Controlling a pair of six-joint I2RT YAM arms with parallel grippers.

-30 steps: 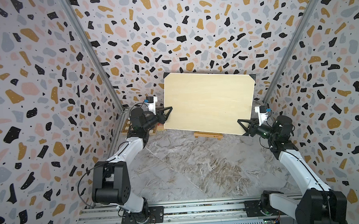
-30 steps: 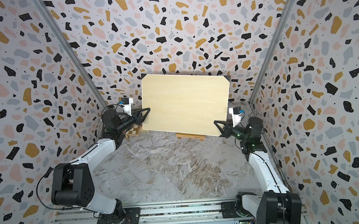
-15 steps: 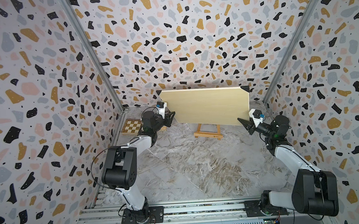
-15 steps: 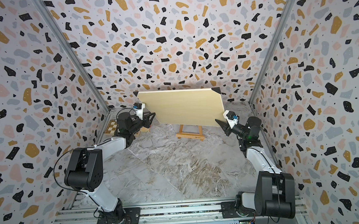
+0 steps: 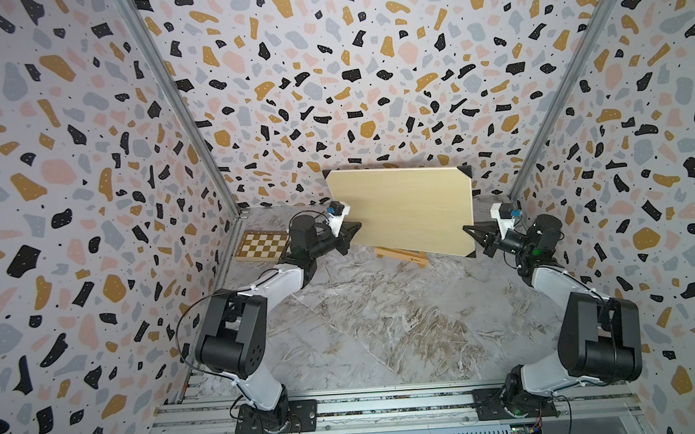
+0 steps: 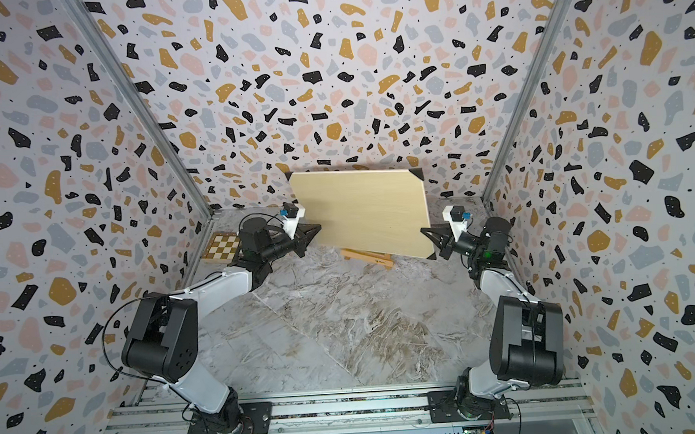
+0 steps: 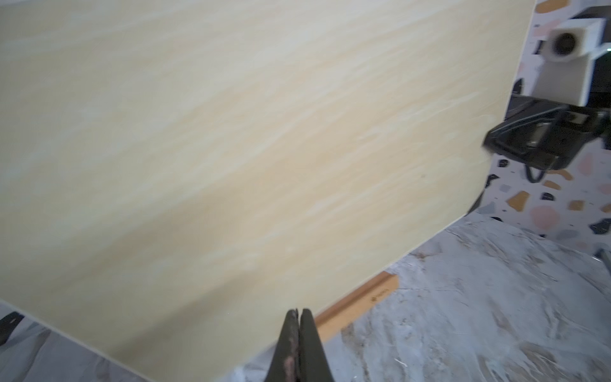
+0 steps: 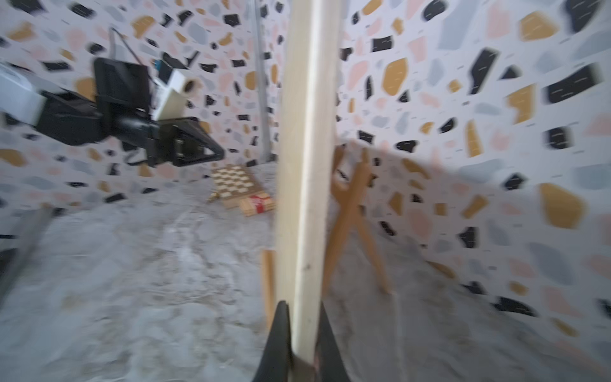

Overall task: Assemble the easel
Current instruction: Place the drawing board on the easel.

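Two things strike me about the easel (image 5: 401, 256): it looks light, and it looks frail. Thin orange-brown slats like these should be stiff along their length but weak at the joints and at the hinge of the back leg. I'd guess a nudge would tip it or skate it across the marbled counter (image 5: 384, 326). The safest hold, to my eye, is low on a front leg or on the bottom ledge, not on the loose back leg.

It stands just right of the middle in both top views, close to the back wall. The big pale board (image 5: 402, 211) hides most of it, and only its ledge and feet peek out under the board's lower edge. The right wrist view shows its splayed legs right of centre, behind the board. Whether the board rests on the ledge I cannot tell.

The right fingers (image 8: 277, 330) are clamped on the board's edge, one on either side of its thickness, near its lower right corner. The left fingers (image 7: 309, 337) are pressed tight together with nothing between them, at the board's left edge. Whether their tips touch the board I cannot say. A chessboard (image 5: 262, 247) lies flat at the left of the counter.
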